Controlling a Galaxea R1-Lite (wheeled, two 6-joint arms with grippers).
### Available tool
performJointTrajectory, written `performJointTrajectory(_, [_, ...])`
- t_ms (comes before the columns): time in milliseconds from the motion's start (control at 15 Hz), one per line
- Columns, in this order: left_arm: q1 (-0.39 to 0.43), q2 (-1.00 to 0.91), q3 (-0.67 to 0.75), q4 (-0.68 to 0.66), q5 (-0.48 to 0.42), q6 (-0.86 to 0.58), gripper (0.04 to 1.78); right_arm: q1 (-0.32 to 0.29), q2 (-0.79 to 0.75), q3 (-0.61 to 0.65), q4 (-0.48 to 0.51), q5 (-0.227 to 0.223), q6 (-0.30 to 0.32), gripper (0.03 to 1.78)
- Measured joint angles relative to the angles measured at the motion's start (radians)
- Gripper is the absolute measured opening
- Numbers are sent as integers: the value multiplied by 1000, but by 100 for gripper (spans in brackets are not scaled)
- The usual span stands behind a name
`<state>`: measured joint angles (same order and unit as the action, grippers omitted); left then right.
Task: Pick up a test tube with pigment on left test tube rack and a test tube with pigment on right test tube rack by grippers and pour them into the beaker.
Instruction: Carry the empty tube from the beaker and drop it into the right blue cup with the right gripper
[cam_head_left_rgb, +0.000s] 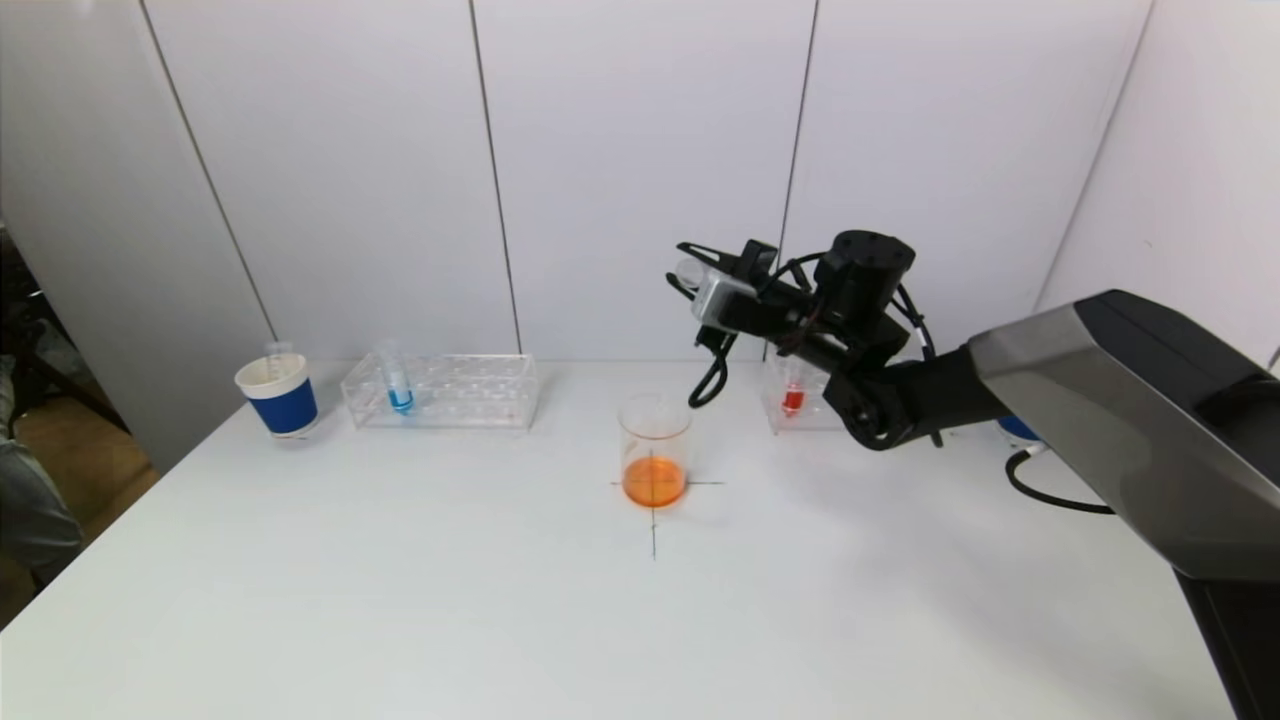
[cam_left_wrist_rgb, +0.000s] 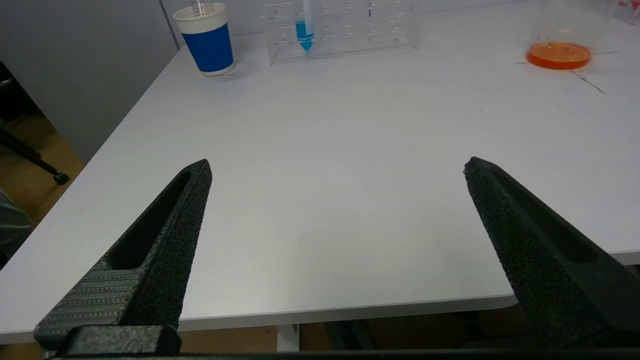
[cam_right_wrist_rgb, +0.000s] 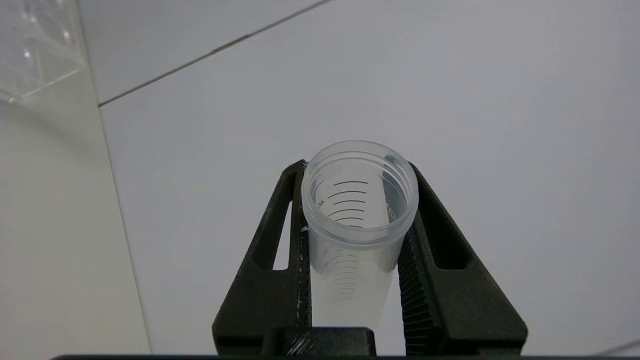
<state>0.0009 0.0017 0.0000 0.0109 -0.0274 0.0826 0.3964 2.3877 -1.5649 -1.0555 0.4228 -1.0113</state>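
Bright, even, diffuse light leaves only faint soft shadows on the white table (cam_head_left_rgb: 400, 600); all views stay sharp.

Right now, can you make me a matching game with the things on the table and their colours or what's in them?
Things:
1. beaker
2. tube in the left rack
3. tube in the right rack
4. tube in the right gripper

Matches:
A. blue liquid
B. looks empty and clear
C. orange liquid
D. red liquid

Pairs: 1-C, 2-A, 3-D, 4-B
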Motion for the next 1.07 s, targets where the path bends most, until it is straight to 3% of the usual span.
performJointTrajectory(133, [0,0,0,0,0,0,176,-3,-29,-11,13,-120,157,55])
performJointTrajectory(333, [0,0,0,0,0,0,176,-18,-74,-14,76,-279,307,55])
performJointTrajectory(600, [0,0,0,0,0,0,176,-89,-137,9,112,-303,349,55])
performJointTrajectory(1067, [0,0,0,0,0,0,176,-210,-180,10,165,-411,570,55])
